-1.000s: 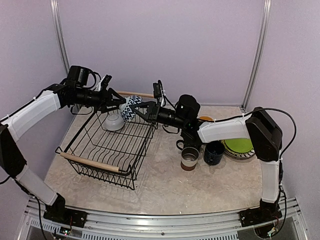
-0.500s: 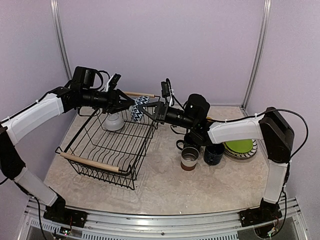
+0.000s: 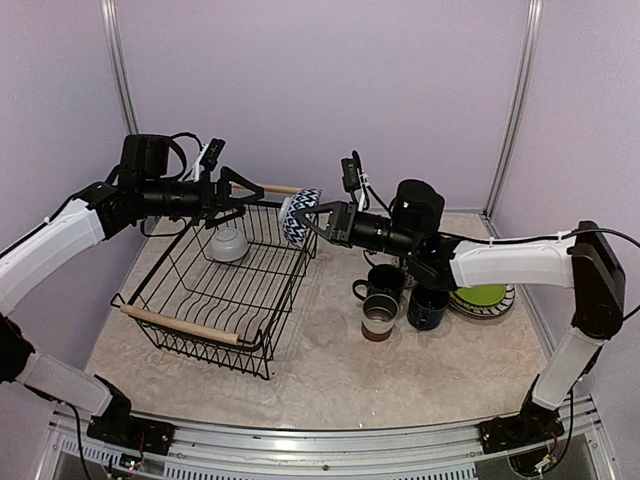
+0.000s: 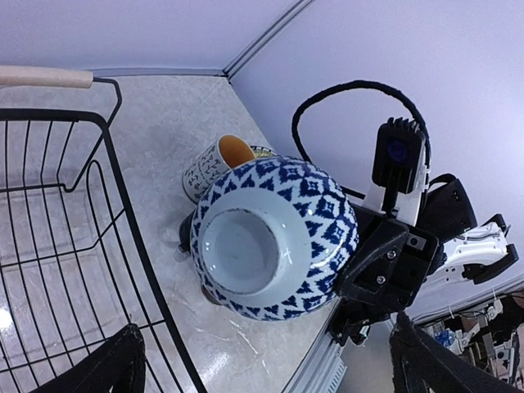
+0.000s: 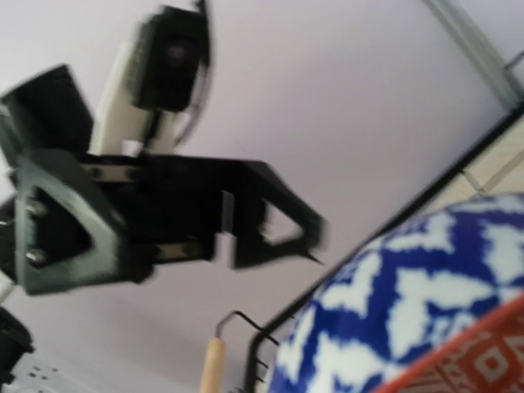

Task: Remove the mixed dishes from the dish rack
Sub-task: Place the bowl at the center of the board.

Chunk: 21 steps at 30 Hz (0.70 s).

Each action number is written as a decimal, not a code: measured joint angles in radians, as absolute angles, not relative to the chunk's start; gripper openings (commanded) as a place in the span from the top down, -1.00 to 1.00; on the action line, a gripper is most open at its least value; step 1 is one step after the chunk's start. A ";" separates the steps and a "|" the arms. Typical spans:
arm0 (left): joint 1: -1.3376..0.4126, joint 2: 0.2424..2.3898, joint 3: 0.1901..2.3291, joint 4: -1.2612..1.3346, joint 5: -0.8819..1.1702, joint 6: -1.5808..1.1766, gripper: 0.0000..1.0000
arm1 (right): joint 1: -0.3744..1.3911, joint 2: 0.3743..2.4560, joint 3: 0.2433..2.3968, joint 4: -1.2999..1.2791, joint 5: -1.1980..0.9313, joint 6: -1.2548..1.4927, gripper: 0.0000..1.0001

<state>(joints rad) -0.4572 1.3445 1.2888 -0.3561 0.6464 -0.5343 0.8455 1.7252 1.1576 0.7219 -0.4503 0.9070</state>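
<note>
My left arm (image 3: 55,235) and right arm (image 3: 510,262) have white shells and black joints. The left gripper (image 3: 245,192) and right gripper (image 3: 308,217) are black, angular blocks with silver screws. A black cable (image 4: 360,83) loops behind the right wrist.

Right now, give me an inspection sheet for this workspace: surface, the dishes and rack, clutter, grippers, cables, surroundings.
Surface: beige mottled tabletop, no spills seen.
Job's things: black wire dish rack with wooden bar handles holds one small white bowl. A blue-and-white patterned bowl is in the air by the rack's far right corner. Right of the rack on the table stand a black mug, a navy mug, a brown-banded cup, a lime green plate and a patterned white mug.
Clutter: nothing seen.
Grippers: right gripper shut on the patterned bowl; left gripper open, empty, facing that bowl.
Cables: black wrist cable loops clear of the dishes.
Surroundings: lilac walls, metal corner posts.
</note>
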 measured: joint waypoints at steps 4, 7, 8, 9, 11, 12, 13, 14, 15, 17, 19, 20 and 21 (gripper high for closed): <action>-0.474 1.322 1.289 -0.340 0.646 -0.533 -0.98 | 0.846 1.591 1.129 0.499 -0.372 0.808 1.00; -0.492 1.323 1.289 -0.340 0.646 -0.533 -0.98 | 0.849 1.489 1.097 0.314 -0.283 0.743 1.00; -0.496 1.323 1.289 -0.340 0.646 -0.532 -0.98 | 0.850 1.449 1.079 0.244 -0.245 0.725 1.00; -0.500 1.324 1.289 -0.340 0.646 -0.531 -0.98 | 0.855 1.408 1.062 0.172 -0.209 0.710 1.00; -0.505 1.325 1.289 -0.340 0.646 -0.529 -0.98 | 0.864 1.336 1.035 0.032 -0.127 0.696 1.00; -0.505 1.327 1.289 -0.340 0.646 -0.526 -0.98 | 0.872 1.298 1.023 -0.048 -0.078 0.696 1.00; -0.506 1.329 1.289 -0.341 0.646 -0.524 -0.98 | 0.883 1.259 1.014 -0.127 -0.031 0.699 1.00; -0.506 1.332 1.290 -0.341 0.646 -0.521 -0.98 | 0.897 1.224 1.009 -0.210 0.012 0.708 1.00; -0.506 1.333 1.290 -0.343 0.646 -0.518 -0.98 | 0.908 1.197 1.008 -0.276 0.045 0.722 1.00; -0.506 1.338 1.292 -0.350 0.643 -0.510 -0.98 | 0.930 1.139 1.008 -0.427 0.115 0.762 1.00; -0.506 1.342 1.295 -0.356 0.638 -0.503 -0.98 | 0.945 1.091 1.008 -0.575 0.168 0.818 1.00; -0.506 1.342 1.295 -0.358 0.636 -0.500 -0.98 | 0.948 1.076 1.007 -0.630 0.185 0.841 1.00; -0.506 1.343 1.296 -0.361 0.633 -0.498 -0.98 | 0.949 1.061 1.004 -0.696 0.204 0.869 1.00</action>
